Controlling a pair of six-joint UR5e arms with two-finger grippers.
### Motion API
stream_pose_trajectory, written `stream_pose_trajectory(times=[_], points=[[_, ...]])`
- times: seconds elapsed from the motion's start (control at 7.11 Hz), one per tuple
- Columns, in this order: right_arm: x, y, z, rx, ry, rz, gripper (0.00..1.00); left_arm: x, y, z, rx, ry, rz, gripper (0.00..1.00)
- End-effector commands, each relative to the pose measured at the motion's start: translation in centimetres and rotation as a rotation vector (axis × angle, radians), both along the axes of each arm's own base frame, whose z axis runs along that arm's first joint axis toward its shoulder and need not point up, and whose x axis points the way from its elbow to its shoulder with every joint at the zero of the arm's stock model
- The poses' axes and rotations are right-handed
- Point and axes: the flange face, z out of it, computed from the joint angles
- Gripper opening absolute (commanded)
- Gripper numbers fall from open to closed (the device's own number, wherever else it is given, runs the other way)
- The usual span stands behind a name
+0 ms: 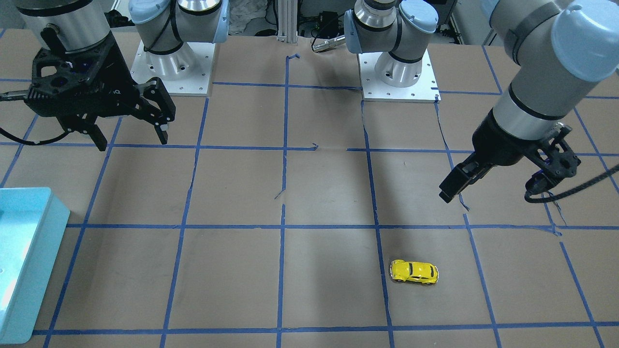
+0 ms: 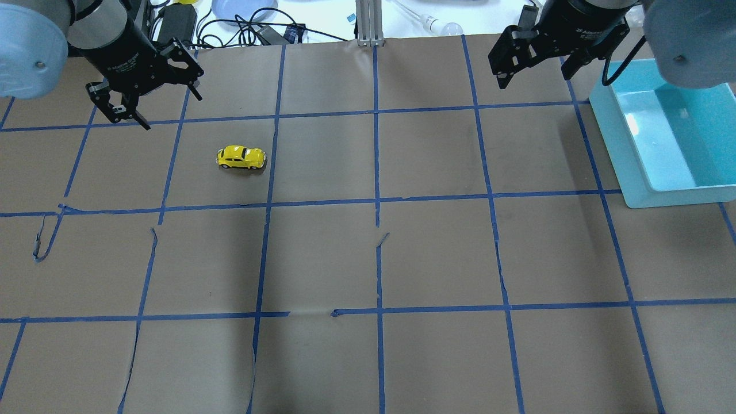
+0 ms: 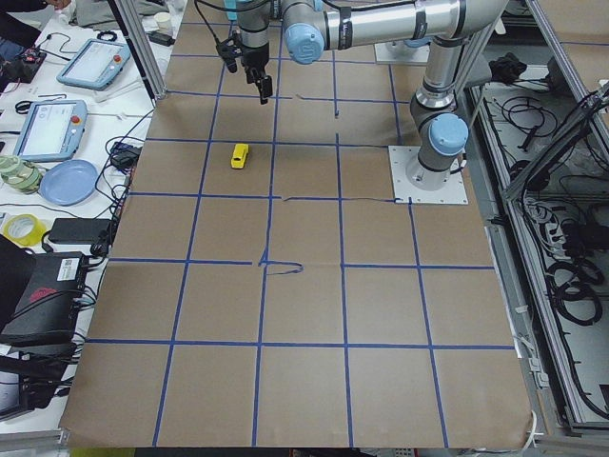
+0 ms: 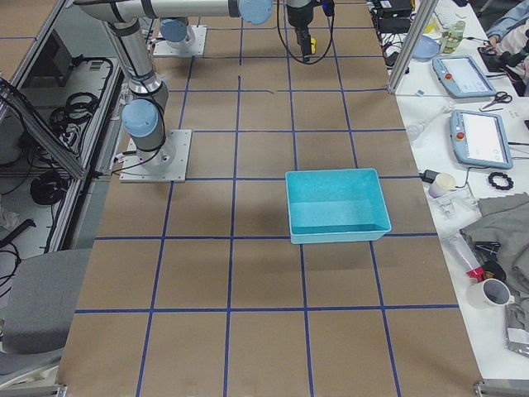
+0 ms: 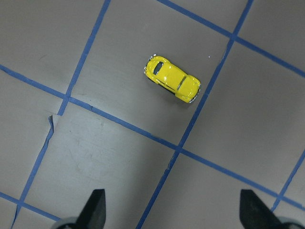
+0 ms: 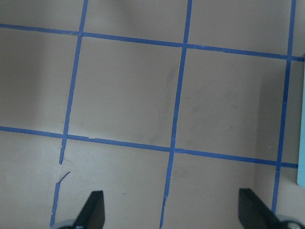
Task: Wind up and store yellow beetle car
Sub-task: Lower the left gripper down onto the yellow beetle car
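Note:
The yellow beetle car [image 2: 241,157] stands on its wheels on the brown paper table, on the robot's left side; it also shows in the front view [image 1: 415,272] and in the left wrist view [image 5: 172,80]. My left gripper [image 2: 171,110] is open and empty, raised above the table short of and to the left of the car; the car lies ahead of its fingertips [image 5: 97,202]. My right gripper [image 2: 532,77] is open and empty, raised at the far right beside the teal bin [image 2: 661,192]. It holds nothing in its wrist view [image 6: 172,205].
The teal bin [image 1: 34,270] is open-topped and empty at the table's right side. Blue tape lines grid the paper [image 2: 376,204], torn in places. Both arm bases [image 1: 399,72] stand at the robot's edge. Cables and tablets lie past the far edge.

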Motion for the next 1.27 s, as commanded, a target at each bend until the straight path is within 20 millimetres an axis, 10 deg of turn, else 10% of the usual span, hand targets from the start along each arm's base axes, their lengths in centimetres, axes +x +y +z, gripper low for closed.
stream_pose_trajectory(times=[0.0,1.12], points=[[0.0,0.0,0.0,0.0,0.001,0.0,1.0,1.3,-1.2,-4.9,0.085,0.027,0.381,1.0],[0.0,0.0,0.0,0.0,0.001,0.001,1.0,1.3,-8.6,-20.4,0.087,0.04,0.782,1.0]])
